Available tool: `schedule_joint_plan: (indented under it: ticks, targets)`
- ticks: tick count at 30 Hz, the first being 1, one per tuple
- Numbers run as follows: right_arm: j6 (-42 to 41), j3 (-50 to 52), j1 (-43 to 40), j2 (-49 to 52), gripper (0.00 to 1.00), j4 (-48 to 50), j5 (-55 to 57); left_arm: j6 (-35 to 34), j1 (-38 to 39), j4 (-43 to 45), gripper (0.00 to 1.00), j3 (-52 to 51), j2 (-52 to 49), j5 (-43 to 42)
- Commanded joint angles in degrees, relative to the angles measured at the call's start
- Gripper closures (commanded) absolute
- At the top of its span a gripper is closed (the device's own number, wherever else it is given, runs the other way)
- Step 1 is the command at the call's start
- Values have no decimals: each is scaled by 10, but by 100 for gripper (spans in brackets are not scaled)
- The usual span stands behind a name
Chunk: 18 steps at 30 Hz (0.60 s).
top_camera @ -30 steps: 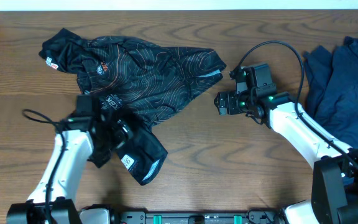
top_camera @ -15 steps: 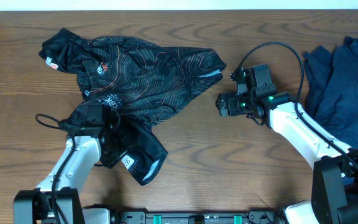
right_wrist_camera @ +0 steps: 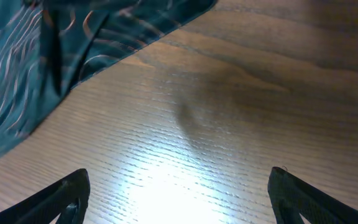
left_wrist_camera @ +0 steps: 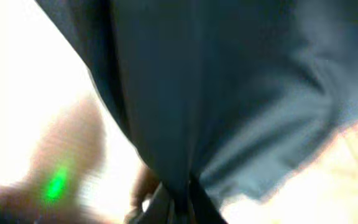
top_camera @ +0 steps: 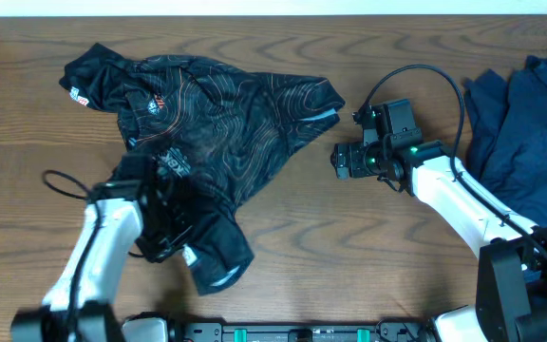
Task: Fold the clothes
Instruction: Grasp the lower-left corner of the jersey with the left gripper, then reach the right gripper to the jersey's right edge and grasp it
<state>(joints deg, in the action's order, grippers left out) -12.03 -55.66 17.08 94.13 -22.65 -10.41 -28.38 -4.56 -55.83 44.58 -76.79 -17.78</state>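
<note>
The black jersey (top_camera: 226, 119) with thin orange contour lines lies crumpled at the table's back left, one flap trailing toward the front edge. My left gripper (top_camera: 164, 214) sits on that flap, shut on a pinch of its dark cloth (left_wrist_camera: 229, 93). In the blurred left wrist view the fabric runs down into the closed jaws of the left gripper (left_wrist_camera: 179, 202). My right gripper (top_camera: 338, 160) hovers just right of the jersey's right edge. It stands open over bare wood (right_wrist_camera: 180, 175), and the jersey's edge (right_wrist_camera: 42, 62) shows at the upper left.
A pile of plain dark navy garments (top_camera: 530, 133) lies at the right edge of the table. A black cable (top_camera: 60, 180) loops beside the left arm. Wooden tabletop (top_camera: 349, 247) lies between the two arms.
The left gripper went from open to shut on the jersey's lower flap, and the flap has bunched and shifted slightly. The right arm has not moved.
</note>
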Motion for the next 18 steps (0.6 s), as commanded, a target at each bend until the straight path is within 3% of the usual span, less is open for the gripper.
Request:
schedule_joint_plan:
  ticks: [1,7,13,18]
  targets:
    - [-9,-1,4,1,13,13,19,57,-11,-37,94,41,62,3]
    - [-32,-1,10,4,18,54,21,57,-12,-90,94,40,135,20]
    - [-42,-1,22,35,34,120,21,54,-12,-153,94,40,153,57]
    - [-26,-11,40,73,32,138,23,32,-12,-143,94,40,160,78]
